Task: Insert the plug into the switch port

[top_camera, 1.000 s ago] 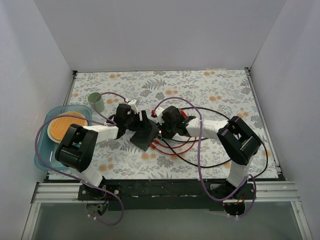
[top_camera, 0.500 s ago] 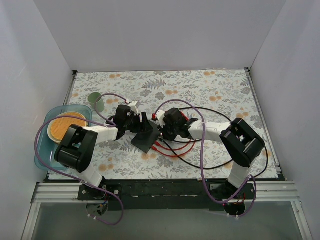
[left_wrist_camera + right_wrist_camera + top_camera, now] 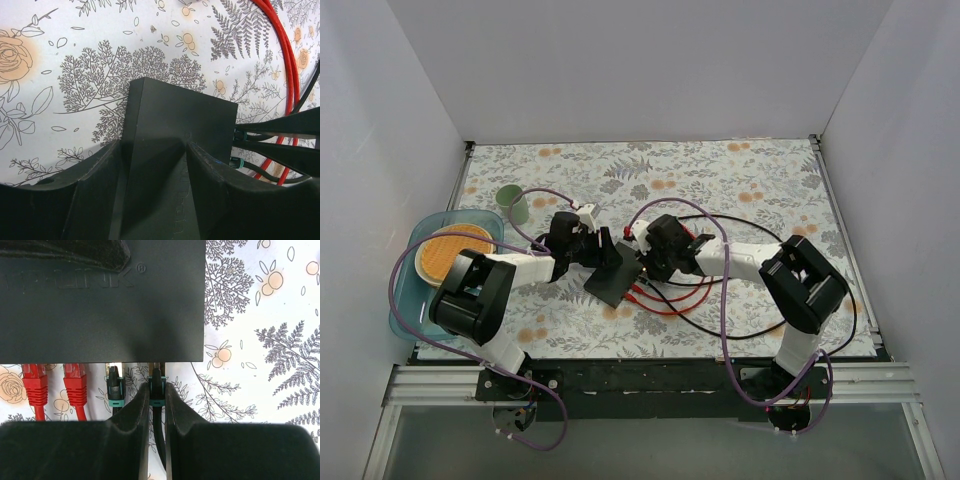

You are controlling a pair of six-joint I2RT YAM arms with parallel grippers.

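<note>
Two hands: left hand [image 3: 155, 200] pinching the switch [image 3: 100, 300], right hand [image 3: 156, 430] tilted mostly down, pinching the plug [image 3: 156, 387].

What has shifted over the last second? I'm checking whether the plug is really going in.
The right hand, shut on a black plug, edged slightly right, already at the switch. The left hand kept its grip on the switch, which barely moved. The red cables stayed put.

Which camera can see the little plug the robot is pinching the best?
The right wrist view. There the plug, black with a teal band, sits between the right end effector fingers at the edge of the switch. In the top view the arms hide it. The left wrist view shows teal-banded plugs edge-on; which one is unclear.
</note>
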